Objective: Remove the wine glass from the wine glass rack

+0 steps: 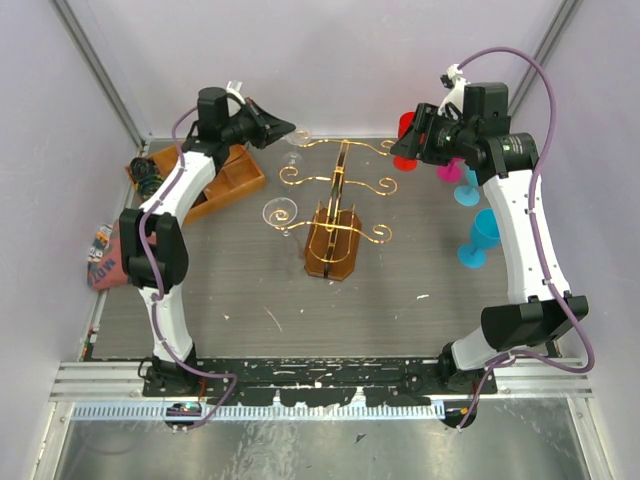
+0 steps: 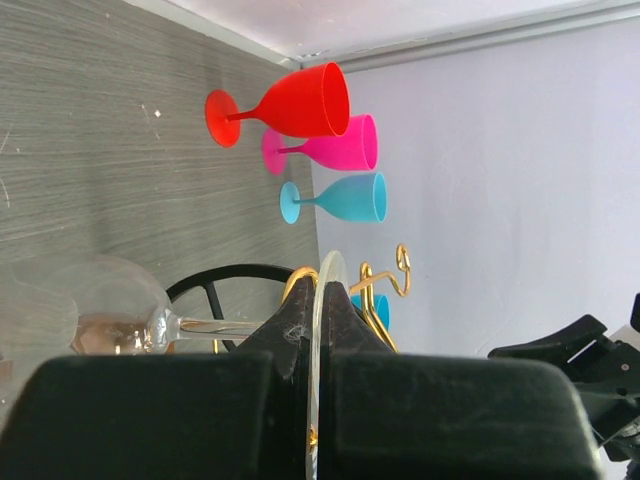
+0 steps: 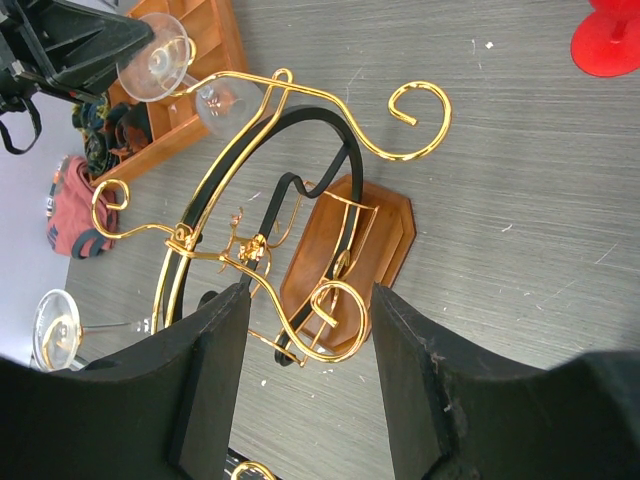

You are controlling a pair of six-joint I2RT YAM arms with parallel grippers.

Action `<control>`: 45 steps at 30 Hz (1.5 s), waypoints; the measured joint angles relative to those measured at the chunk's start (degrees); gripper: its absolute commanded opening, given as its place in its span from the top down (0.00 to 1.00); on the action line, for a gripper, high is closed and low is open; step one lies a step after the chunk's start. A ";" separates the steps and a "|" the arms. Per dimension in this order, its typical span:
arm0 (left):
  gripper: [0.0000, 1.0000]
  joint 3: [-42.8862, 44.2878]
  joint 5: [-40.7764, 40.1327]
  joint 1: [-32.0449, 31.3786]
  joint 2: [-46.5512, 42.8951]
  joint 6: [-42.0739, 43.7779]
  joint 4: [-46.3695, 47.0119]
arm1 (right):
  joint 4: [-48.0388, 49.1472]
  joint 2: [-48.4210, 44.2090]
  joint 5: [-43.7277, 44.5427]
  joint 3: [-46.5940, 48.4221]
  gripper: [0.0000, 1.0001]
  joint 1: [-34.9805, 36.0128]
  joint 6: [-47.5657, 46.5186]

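Left gripper (image 2: pixel 318 318) is clamped on the wine glass (image 2: pixel 110 315) foot, stem upright at the wine glass rack (image 1: pixel 340 178) arm by the far edge.

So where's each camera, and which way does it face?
Top external: above, behind the bases, looking down on the table; left arm, right arm show.
Left wrist: faces across the table toward coloured goblets; left gripper shut on the wine glass.
Right wrist: looks down at the wine glass rack past the open right gripper.
Shared: all show the rack.
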 measured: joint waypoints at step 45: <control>1.00 28.52 10.05 0.24 11.39 -13.03 21.59 | 6.82 1.31 -6.49 -0.09 0.03 -0.44 16.20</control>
